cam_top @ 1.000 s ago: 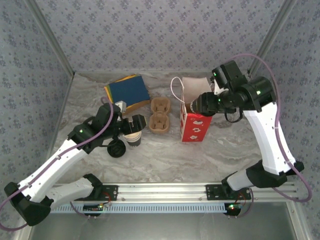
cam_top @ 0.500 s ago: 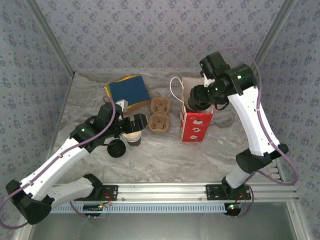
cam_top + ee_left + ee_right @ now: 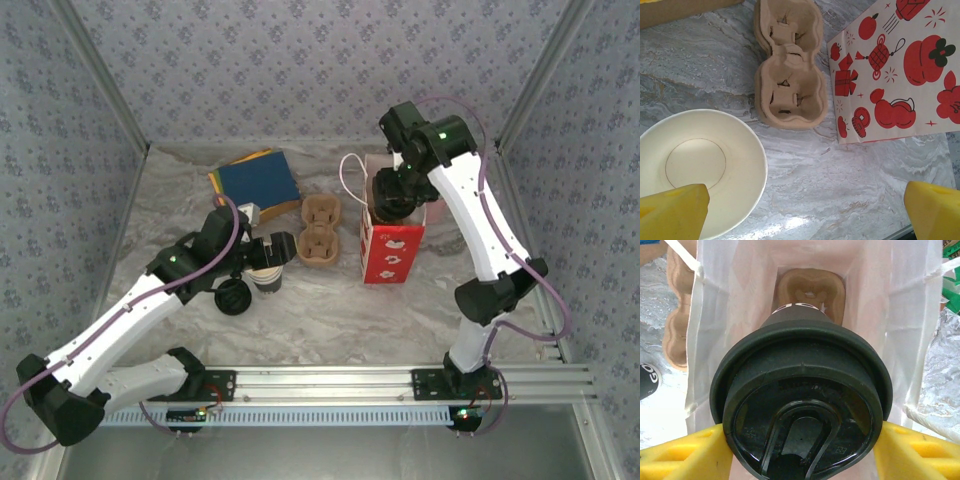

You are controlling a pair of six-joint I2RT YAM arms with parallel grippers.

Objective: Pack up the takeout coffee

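Marbled tabletop [image 3: 330,310] below, my right gripper [image 3: 802,442] clamps the takeout coffee [image 3: 800,355] in the paper bag [image 3: 892,305] mouth, lowering and release left, I judge, while my left gripper [image 3: 805,210] hangs spread.

Takeout coffee [image 3: 799,314] largely behind its lid [image 3: 802,365]; lidless cup [image 3: 715,150] partly past the left wrist view's edge.

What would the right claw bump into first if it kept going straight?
Probably the brown cup tray at the bottom of the paper bag; the coffee cup the right claw holds would touch it first. Depth is unclear.
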